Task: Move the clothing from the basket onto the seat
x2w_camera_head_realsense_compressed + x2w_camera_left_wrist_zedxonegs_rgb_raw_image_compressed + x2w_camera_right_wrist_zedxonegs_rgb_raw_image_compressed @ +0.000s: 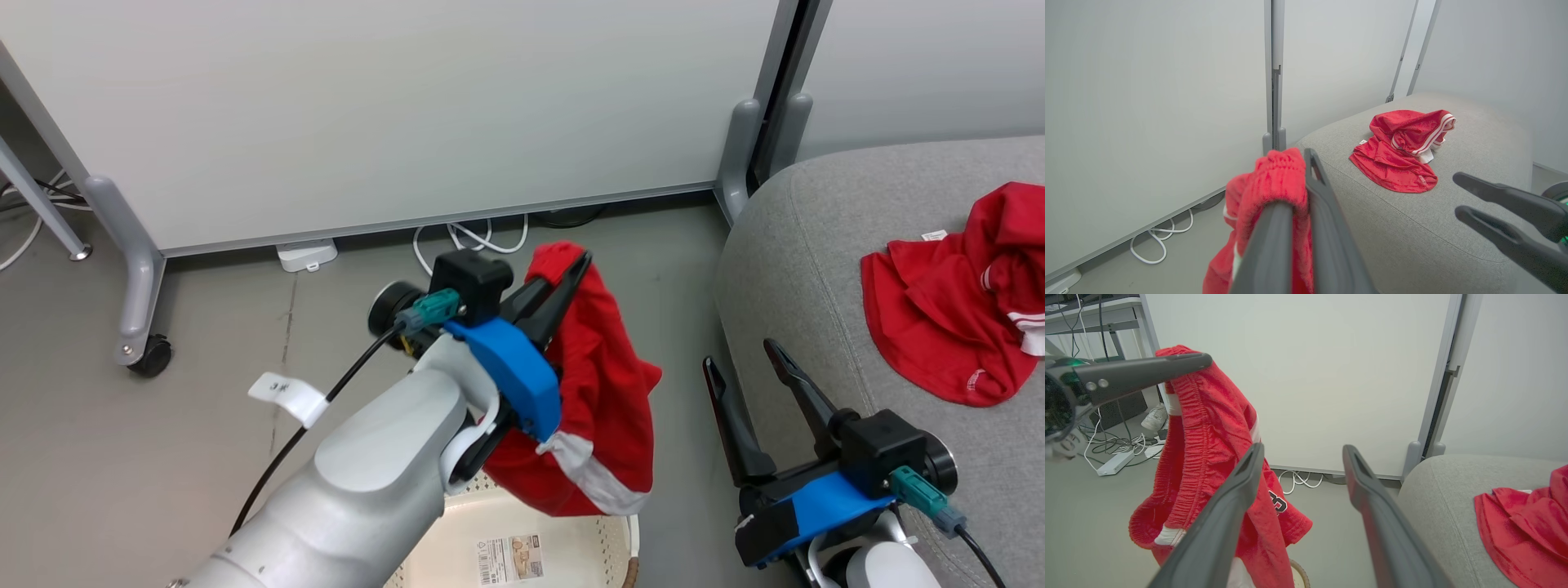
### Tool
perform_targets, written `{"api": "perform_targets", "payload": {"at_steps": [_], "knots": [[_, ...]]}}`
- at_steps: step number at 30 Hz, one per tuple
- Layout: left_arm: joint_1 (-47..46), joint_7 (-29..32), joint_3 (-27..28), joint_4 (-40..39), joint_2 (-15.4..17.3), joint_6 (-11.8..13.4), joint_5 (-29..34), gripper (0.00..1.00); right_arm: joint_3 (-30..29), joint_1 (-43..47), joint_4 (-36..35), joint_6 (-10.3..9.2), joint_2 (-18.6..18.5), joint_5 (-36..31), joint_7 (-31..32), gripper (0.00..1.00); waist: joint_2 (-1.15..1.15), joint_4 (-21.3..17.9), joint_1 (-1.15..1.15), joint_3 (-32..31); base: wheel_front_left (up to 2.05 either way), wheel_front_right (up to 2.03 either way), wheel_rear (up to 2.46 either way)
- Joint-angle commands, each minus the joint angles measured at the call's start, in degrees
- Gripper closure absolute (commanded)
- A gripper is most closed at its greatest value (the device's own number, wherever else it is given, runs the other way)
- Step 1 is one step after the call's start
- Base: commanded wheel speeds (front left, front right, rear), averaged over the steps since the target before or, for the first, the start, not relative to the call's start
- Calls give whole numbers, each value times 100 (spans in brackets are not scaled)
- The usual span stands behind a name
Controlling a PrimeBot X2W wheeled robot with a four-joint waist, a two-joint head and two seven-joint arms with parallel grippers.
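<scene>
The red shorts (pixel 600 384) hang in the air by their elastic waistband. Their long axis runs straight down, and the white-trimmed hem is lowest, over the basket (pixel 633 549). Whether the cloth touches the rim I cannot tell. The left gripper (pixel 573 276) is clamped tight on the waistband, its fingers pointing up and away towards the white partition (pixel 408 106). The visible part of the basket's cream floor carries a label (pixel 510 559). To the right, a second red garment (pixel 955 310) lies crumpled on the grey seat (pixel 800 245), with white stripes at its right side. The right gripper (pixel 741 355) stands with its fingers spread wide, gripping nothing, at the seat's near edge.
</scene>
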Motion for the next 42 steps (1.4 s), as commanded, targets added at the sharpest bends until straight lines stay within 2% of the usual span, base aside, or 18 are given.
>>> {"api": "perform_targets", "payload": {"at_steps": [1, 15, 23, 30, 42], "knots": [[-131, 18, -25, -32, -32, -40, -14, 100, 19, 64, 4, 3, -3, 22, 21, 0, 0, 9, 0, -17, 0, 0, 0], [-297, 43, -170, 74, -182, -33, -94, 100, 209, 60, 65, 3, -3, 100, 108, 0, 0, 5, 0, -71, 0, 0, 0], [-385, 28, -233, 132, -205, -34, -99, 100, 958, -385, 309, 3, -3, 576, 433, 0, 0, -41, 0, 24, 0, 0, 0], [-450, 6, -288, 112, -238, -35, -131, 100, 1345, -1038, 1073, 3, -5, 623, 612, 0, 0, -31, 0, 101, 0, 0, 0], [-550, -12, -451, 35, -284, -37, -207, 100, 1370, -1979, 2479, 3, -5, 642, 328, 0, 0, 124, 0, 136, 0, 0, 0]]}}
